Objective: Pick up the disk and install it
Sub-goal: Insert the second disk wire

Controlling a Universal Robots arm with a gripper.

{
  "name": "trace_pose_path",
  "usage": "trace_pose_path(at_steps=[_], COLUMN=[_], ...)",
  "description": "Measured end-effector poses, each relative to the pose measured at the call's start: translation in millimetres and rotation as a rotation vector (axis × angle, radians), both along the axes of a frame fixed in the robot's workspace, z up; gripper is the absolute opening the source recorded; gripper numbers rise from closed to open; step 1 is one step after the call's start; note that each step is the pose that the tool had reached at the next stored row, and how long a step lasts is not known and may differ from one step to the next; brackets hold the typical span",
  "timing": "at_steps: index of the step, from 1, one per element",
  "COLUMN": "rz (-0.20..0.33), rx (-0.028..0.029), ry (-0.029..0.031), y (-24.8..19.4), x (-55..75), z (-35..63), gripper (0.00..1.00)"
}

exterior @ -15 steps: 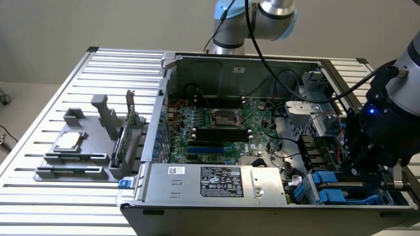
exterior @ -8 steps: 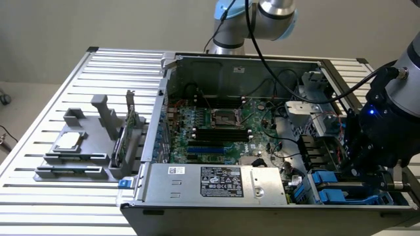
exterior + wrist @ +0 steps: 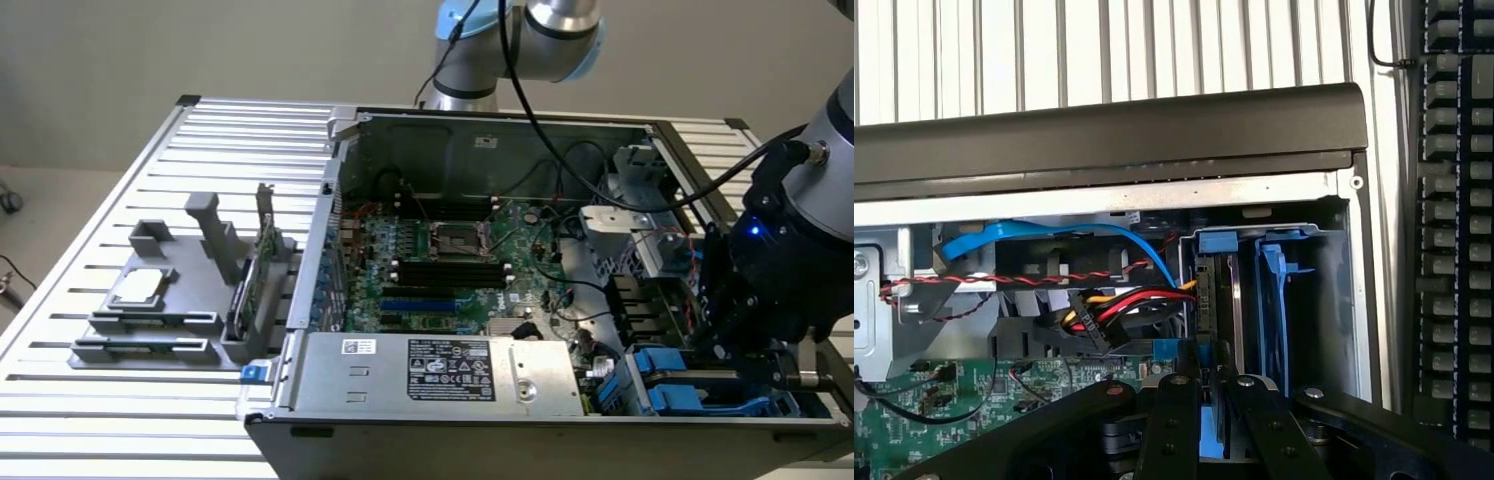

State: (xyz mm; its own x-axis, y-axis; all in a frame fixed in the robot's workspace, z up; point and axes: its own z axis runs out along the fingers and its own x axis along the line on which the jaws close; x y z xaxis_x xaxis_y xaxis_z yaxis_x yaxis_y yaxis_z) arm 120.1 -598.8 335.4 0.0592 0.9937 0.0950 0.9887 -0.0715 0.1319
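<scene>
Here the gripper (image 3: 1206,395) stands clenched on the disk (image 3: 1216,300), held on edge and part-way down in its bay beside an empty blue bracket (image 3: 1274,290), where a slight tilt could jam it against the bay wall or pinch the cables (image 3: 1124,305).

A: Where does the computer case (image 3: 534,270) sit?
B: On the slatted table (image 3: 120,200), lying open, the motherboard (image 3: 454,260) inside it.
A: And the gripper (image 3: 747,345)?
B: Inside the case at the exterior view's right, over the drive bays.
A: The disk (image 3: 1216,340)?
B: On edge in a bay, between the fingers (image 3: 1172,425), an empty carrier (image 3: 1274,300) just beside it.
</scene>
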Motion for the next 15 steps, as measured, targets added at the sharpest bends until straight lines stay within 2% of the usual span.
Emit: trace_pose_path(at_steps=[14, 15], rz=[0.003, 0.003], rx=[0.001, 0.0013], ry=[0.0, 0.0], y=[-0.7, -0.6], x=[0.6, 0.6], z=[-3.0, -1.9], gripper=[0.18, 0.25])
